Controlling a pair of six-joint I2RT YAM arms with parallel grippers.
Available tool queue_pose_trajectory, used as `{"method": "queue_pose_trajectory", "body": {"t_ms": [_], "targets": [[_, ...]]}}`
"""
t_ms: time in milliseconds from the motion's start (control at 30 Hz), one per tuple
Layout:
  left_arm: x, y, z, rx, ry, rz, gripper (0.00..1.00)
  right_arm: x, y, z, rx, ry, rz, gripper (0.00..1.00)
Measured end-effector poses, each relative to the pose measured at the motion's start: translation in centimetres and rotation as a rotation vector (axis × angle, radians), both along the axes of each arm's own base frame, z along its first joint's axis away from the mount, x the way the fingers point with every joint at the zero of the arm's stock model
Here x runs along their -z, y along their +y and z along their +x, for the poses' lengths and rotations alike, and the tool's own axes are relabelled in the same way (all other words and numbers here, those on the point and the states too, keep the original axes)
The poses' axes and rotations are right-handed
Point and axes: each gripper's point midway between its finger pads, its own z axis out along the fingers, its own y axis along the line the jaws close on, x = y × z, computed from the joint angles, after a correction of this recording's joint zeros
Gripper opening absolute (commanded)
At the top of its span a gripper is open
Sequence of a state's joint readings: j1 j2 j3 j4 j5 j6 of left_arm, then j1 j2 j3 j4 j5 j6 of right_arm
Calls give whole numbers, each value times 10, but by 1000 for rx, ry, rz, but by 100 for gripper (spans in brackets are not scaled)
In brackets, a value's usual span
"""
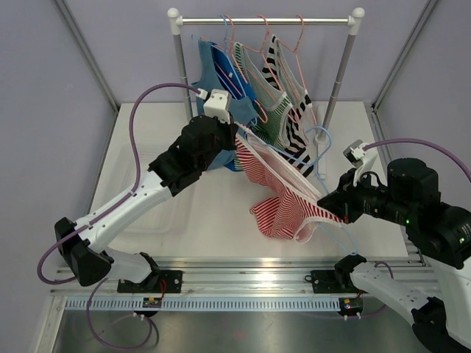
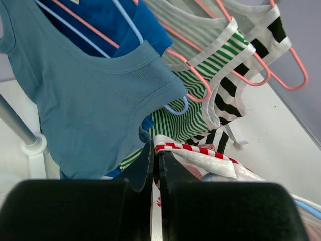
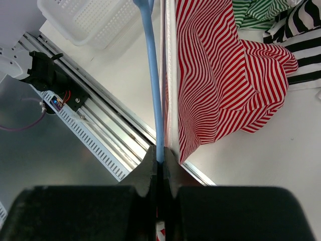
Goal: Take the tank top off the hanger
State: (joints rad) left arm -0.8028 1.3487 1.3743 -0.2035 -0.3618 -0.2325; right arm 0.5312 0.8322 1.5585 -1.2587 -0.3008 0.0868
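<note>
Right gripper pinches the blue hanger; left gripper, toward its ten o'clock from above, is clamped on the red-striped tank top by its strap.

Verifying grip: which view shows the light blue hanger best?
Right wrist: the light blue hanger runs straight into the shut right gripper, beside the red striped tank top. Top external shows only its thin outline; left wrist, barely a sliver.
</note>
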Motion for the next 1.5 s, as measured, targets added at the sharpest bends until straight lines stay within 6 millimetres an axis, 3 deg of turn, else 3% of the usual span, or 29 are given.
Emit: {"method": "queue_pose_trajectory", "body": {"t_ms": [167,333,533,667,833,900,1033,1200,1267,1333,1400,1467,1500], "targets": [[4,-2,-1,4,33,-27,0,-1,-5,-9,-14,-36,2,0],[10,-5,-4,31,59,-60,0,-14,-6,-10,-14,-158,73,0],[43,-9,-22,131,164,-106,0,-29,-3,-8,-2,-343,223,0],[69,-7,-47,217,217,-138,0,-48,16,20,11,-479,365,0],[103,-5,-90,349,278,-139,0,-73,31,70,99,-633,508,0],[112,-5,-98,361,296,-126,0,-86,32,92,160,-673,540,0],[133,5,-99,300,336,-76,0,-103,23,116,282,-667,521,0],[147,22,-87,185,341,-34,1,-131,-20,102,457,-629,465,0],[155,23,-83,163,353,-15,15,-143,-44,92,550,-611,439,0],[170,20,-81,147,384,8,20,-153,-65,81,627,-593,411,0],[186,17,-82,143,420,42,41,-158,-80,77,690,-570,371,0],[200,13,-86,145,455,75,54,-149,-84,81,721,-530,306,0],[205,12,-89,142,469,86,70,-140,-83,87,726,-500,261,0]]}}
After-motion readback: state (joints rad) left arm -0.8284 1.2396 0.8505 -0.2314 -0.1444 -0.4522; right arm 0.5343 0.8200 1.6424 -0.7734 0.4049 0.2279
